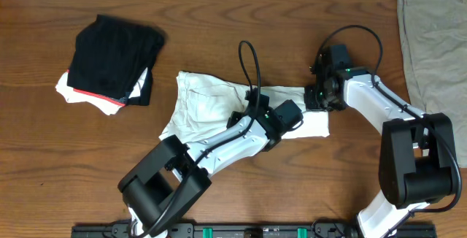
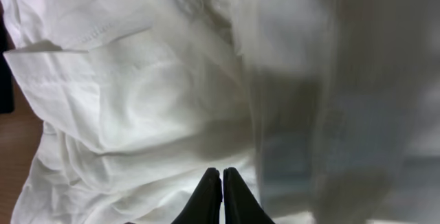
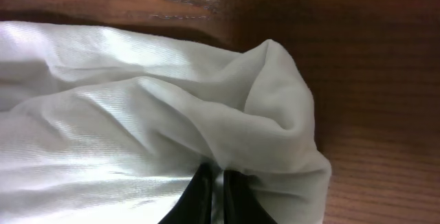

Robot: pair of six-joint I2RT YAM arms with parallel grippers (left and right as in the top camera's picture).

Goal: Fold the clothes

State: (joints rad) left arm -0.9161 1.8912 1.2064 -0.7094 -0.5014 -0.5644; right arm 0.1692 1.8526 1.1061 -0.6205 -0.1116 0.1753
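I count one white T-shirt (image 1: 201,103) on the counter (image 1: 44,165). It lies crumpled near the middle, with the wider, wrinkled part to the left and a narrower strip running to the right under both arms. Small, faint lettering shows on the side that is up.

My left claw (image 1: 288,115) is low over the right half of the shirt. In the left wrist view its two black fingers (image 2: 206,193) are pressed together, tip against tip, directly above the white cloth. I cannot tell if a layer of cloth is caught between them. The same view shows a stitched hem on a folded flap (image 2: 103,31) of the shirt, and the right part of the picture is blurred.

My right claw (image 1: 319,96) is at the right end of the shirt. In the right wrist view its fingers (image 3: 199,189) are closed and pinching the shirt, with the cloth gathered into a raised fold (image 3: 275,86) just above the tips. Bare wood is behind it and to the right.

There are two other textile things, both well apart from the shirt. One is a black folded garment (image 1: 117,52) with a red edge at the far left, resting on something white (image 1: 69,88). The other is a flat olive-grey cloth (image 1: 430,41) at the far right edge.
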